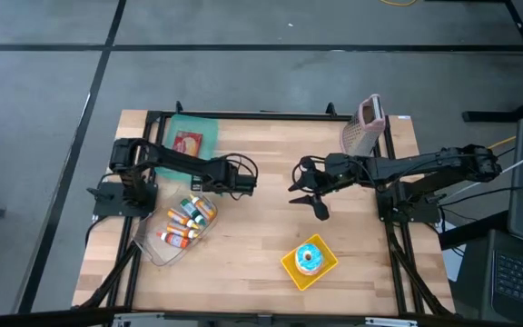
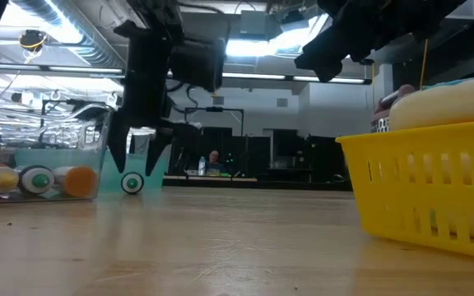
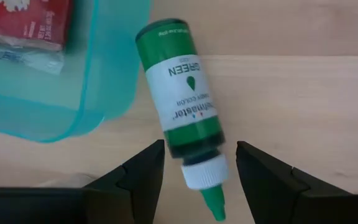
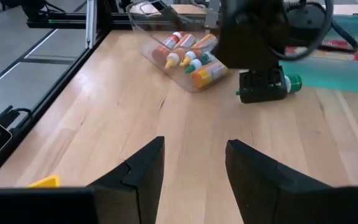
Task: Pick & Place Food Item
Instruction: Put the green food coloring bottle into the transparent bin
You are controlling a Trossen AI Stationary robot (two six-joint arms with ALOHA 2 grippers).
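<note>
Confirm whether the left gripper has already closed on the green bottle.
No: the green bottle lies on the table with the left gripper open, fingers either side of its cap.

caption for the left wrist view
Open left gripper straddling a green bottle lying beside a teal tray.

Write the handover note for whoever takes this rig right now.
Left gripper: open, low over the table, fingers either side of the green bottle, not closed on it.
Right gripper: open, empty, hanging mid-table.
Green bottle lies on its side on the wood against the teal tray, which holds a red packet.
Other bottles lie in the clear bin. A donut sits in the yellow basket.
Done: whether the bottle has just been set down or is about to be picked cannot be told.
Left: confirm the bottle's destination before moving on.
</note>
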